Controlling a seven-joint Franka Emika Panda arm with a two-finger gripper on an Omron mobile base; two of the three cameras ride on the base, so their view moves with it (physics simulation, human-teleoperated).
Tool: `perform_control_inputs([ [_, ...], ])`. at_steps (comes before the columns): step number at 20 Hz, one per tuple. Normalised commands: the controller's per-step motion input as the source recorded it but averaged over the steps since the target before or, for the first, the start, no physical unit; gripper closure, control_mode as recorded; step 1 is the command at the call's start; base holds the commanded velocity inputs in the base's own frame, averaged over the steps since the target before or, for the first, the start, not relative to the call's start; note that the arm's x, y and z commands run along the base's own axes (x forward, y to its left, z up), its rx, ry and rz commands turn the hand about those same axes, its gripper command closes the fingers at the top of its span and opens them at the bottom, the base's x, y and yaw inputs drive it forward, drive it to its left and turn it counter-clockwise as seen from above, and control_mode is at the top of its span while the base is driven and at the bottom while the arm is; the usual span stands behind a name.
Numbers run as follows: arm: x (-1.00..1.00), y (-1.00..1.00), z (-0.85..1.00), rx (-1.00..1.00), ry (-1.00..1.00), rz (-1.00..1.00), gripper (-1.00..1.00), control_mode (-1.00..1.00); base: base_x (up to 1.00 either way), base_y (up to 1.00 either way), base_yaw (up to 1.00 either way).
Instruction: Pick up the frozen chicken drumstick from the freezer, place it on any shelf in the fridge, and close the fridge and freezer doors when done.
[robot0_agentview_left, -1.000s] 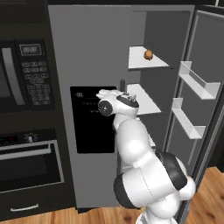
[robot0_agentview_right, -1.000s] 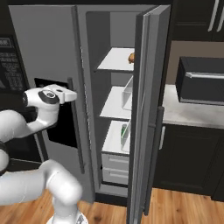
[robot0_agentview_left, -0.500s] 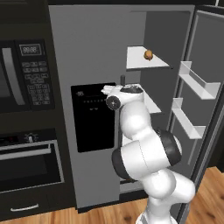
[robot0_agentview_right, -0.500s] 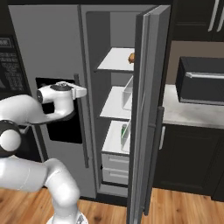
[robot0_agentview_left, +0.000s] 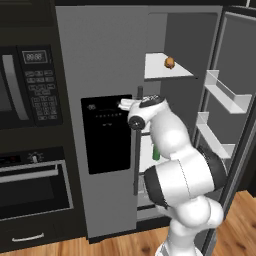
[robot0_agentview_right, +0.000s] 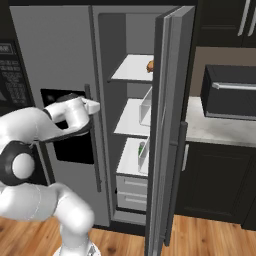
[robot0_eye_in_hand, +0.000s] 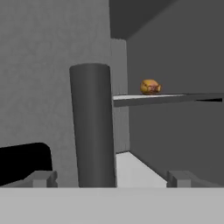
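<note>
The frozen chicken drumstick (robot0_agentview_left: 170, 62) (robot0_agentview_right: 150, 66) (robot0_eye_in_hand: 150, 86) lies golden-brown on the top white shelf (robot0_agentview_left: 157, 72) (robot0_agentview_right: 127, 74) (robot0_eye_in_hand: 175, 98) of the open fridge compartment. The freezer door (robot0_agentview_left: 100, 60) (robot0_agentview_right: 55, 50), the one with the black dispenser panel (robot0_agentview_left: 107, 132), looks shut. My gripper (robot0_agentview_left: 131, 103) (robot0_agentview_right: 95, 105) (robot0_eye_in_hand: 111, 178) is at that door's vertical bar handle (robot0_agentview_left: 136, 150) (robot0_agentview_right: 94, 150) (robot0_eye_in_hand: 92, 127). It is open, and the bar stands between the spread fingertips (robot0_eye_in_hand: 41, 178) without touching them. The fridge door (robot0_agentview_left: 235, 100) (robot0_agentview_right: 167, 125) stands wide open.
A green bottle (robot0_agentview_left: 156, 152) (robot0_agentview_right: 141, 148) stands on a lower fridge shelf, with grey drawers (robot0_agentview_right: 132, 192) below. Door bins (robot0_agentview_left: 225, 97) line the open door. A black microwave and oven (robot0_agentview_left: 30, 150) sit left of the unit. A counter with a black appliance (robot0_agentview_right: 230, 92) lies to the right.
My hand has swung from in front of the dispenser panel over to the freezer door's bar handle. The drumstick and the fridge door have not moved.
</note>
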Motion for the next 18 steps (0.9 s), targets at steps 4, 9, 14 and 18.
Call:
perform_control_inputs([
  [4, -0.91, 0.0, 0.92, 0.01, -0.01, 0.11, -1.0, -1.0, 0.0, 0.0, 0.0],
  [9, -0.72, 0.17, 1.0, 0.0, -0.04, 0.08, -1.0, -1.0, 0.0, 0.0, 0.0],
  [14, -0.95, 0.17, 1.0, 0.0, 0.0, 0.04, -1.0, -1.0, 0.0, 0.0, 0.0],
  [18, -1.0, 0.06, 1.0, 0.0, 0.06, 0.0, -1.0, -1.0, 0.0, 0.0, 0.0],
])
